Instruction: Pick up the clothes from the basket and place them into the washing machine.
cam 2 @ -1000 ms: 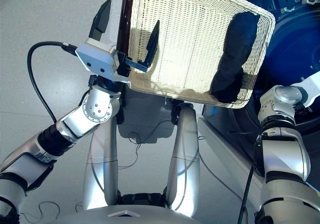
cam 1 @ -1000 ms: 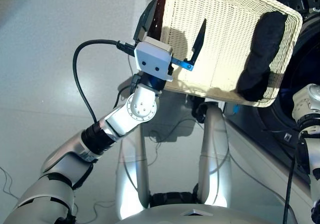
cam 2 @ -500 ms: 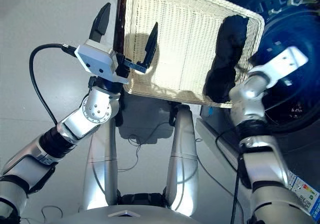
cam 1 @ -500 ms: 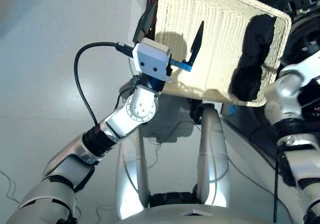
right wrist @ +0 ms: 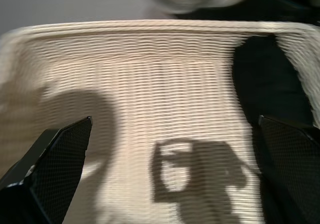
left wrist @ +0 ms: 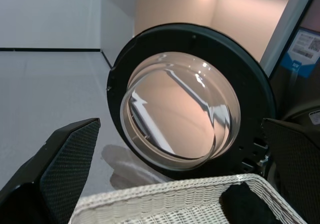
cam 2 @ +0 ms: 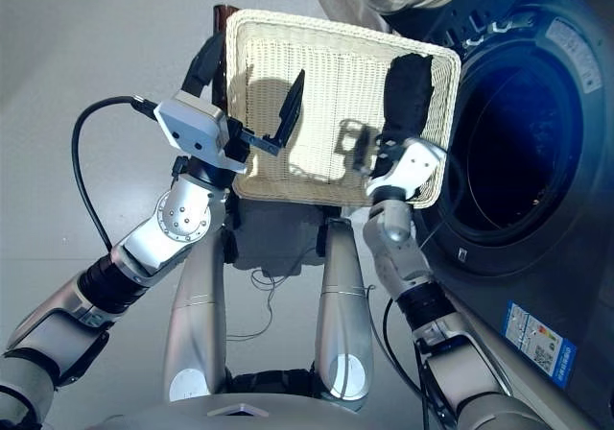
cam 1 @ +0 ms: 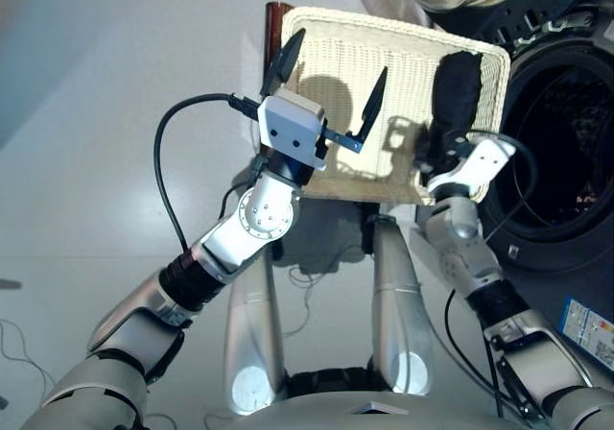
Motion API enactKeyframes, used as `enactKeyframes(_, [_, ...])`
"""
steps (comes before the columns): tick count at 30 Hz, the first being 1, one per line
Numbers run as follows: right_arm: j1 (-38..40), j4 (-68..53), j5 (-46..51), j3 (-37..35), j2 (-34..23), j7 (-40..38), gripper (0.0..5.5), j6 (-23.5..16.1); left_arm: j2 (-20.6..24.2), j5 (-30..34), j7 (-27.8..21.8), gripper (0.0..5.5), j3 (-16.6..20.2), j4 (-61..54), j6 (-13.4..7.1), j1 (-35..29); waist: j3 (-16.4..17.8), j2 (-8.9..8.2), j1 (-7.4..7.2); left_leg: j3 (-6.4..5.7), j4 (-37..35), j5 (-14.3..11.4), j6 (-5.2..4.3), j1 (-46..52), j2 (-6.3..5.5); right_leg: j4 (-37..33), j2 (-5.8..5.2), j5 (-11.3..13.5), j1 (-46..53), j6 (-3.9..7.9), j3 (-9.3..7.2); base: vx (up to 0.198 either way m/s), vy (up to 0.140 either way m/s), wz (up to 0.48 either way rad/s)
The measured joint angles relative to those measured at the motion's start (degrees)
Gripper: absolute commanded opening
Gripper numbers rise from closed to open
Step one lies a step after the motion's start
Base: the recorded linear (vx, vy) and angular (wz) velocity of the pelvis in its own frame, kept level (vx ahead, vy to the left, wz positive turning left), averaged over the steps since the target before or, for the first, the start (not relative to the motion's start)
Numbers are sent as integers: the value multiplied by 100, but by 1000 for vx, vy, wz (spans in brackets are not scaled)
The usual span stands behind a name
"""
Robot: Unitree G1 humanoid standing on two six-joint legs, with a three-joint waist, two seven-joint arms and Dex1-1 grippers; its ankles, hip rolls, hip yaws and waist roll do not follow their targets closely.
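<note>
Nearest, at about 9 o'clock of the scene: left end effector (cam 1: 334, 94) hovering over the near-left corner of the basket (cam 1: 350, 41), two black fingers spread wide, holding nothing, pointing toward the porthole door (left wrist: 192, 101). At about 3 o'clock of it: right end effector (right wrist: 165, 174) reaching over the basket's near rim, fingers also wide apart and empty, sitting just beside the near end of the black garment (cam 1: 453, 89).

Further on: cream wicker basket lying on a surface mostly hidden under it. Only the black garment showing inside, stretching along the basket's right side, touching the right rim.

At 2 o'clock, just beside the basket: dark grey washing machine (cam 2: 537, 94), drum hole (cam 2: 518, 152) standing open and dark. At 12 o'clock, farthest: round glass door swung open, standing behind the far rim.
</note>
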Motion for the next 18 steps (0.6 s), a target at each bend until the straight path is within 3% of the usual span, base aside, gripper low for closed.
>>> enactKeyframes(8, [246, 2, -5, 121, 16, 455, 550, 122, 37, 10, -213, 550, 98, 48, -32, 240, 0, 11, 39, 39, -732, 176, 30, 856, -54, -811, -30, 204, 920, 72, -95, 0, 0, 0])
enactKeyframes(18, [234, 204, -292, 44, 37, 266, 550, 120, -115, 16, -226, 550, 80, 59, -100, 239, -6, 45, 68, -20, -903, 222, 47, 1169, -95, -1013, -79, 240, 1299, 92, -202, 0, 0, 0])
